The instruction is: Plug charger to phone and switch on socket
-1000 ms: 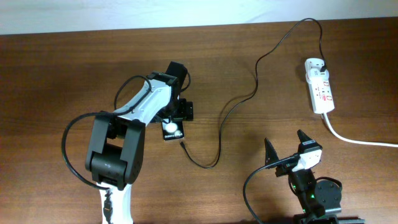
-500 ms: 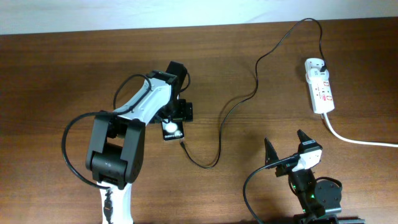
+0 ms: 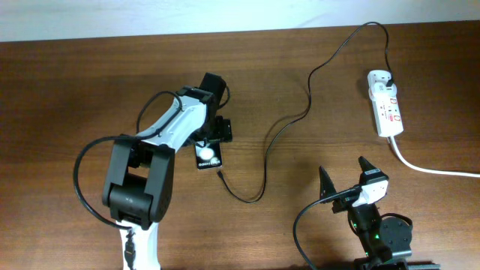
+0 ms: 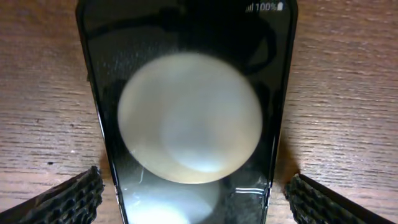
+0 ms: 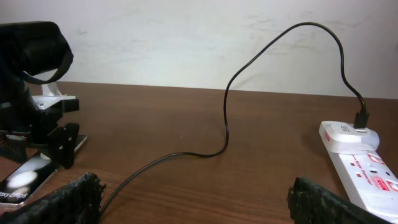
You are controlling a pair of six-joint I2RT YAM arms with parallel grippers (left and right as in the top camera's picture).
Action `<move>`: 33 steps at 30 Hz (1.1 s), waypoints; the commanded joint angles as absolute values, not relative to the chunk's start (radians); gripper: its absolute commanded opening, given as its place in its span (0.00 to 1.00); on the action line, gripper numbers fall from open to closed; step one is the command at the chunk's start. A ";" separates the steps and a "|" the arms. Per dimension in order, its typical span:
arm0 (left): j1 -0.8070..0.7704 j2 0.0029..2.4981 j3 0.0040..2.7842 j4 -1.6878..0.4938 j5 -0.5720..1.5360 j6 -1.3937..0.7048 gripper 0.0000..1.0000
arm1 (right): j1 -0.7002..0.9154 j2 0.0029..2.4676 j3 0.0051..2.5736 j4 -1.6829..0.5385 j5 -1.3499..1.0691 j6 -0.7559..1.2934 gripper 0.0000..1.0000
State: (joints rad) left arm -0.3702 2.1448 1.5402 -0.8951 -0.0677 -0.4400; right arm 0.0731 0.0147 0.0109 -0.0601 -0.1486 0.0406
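Wood surface point(image 3: 67, 82) carries everything. On its left side the left arm point(image 3: 150, 161) reaches up and away from its base, and the left gripper point(image 4: 199, 202) hangs low over the phone point(image 3: 208, 156). Its jaws are spread wide, one finger point(image 4: 74, 199) on each side of the phone's long edges, and a strip of wood shows between each finger and the phone. The right arm point(image 3: 371, 225) sits at the near right edge with the right gripper point(image 3: 343, 171) also spread wide, holding nothing and well apart from the other things.

The charger point(image 3: 300, 116) runs in loose curves from its plug point(image 3: 390, 77), seated in the far end of the socket point(image 3: 385, 109), down to a tip point(image 3: 220, 174) lying just beside the phone's near end. A white cord point(image 3: 427, 166) leaves the socket's near end toward the right. The socket lies at the far right. The phone lies flat near the middle left, with a bright round glare on its glass.
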 commanded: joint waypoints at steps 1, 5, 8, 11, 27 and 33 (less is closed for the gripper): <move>-0.364 2.164 1.502 -0.896 -0.062 -0.471 0.99 | 0.078 0.007 0.006 -0.065 -0.158 0.034 0.99; -0.364 2.164 1.490 -0.902 -0.056 -0.471 0.99 | 0.078 0.007 0.006 -0.065 -0.158 0.034 0.99; -0.364 2.164 1.474 -0.894 -0.056 -0.471 0.92 | 0.078 0.007 0.006 -0.065 -0.158 0.034 0.99; -0.365 2.164 1.474 -0.897 -0.056 -0.471 0.99 | 0.078 0.007 0.006 -0.065 -0.158 0.034 0.99; -0.365 2.164 1.474 -0.898 -0.056 -0.471 0.82 | 0.078 0.007 0.006 -0.065 -0.158 0.034 0.98; -0.365 2.164 1.474 -0.898 -0.056 -0.471 0.94 | 0.078 0.007 0.006 -0.065 -0.158 0.034 0.99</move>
State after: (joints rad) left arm -0.3634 2.1338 1.5154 -0.8925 -0.0334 -0.4725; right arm 0.0731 0.0147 0.0109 -0.0601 -0.1486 0.0410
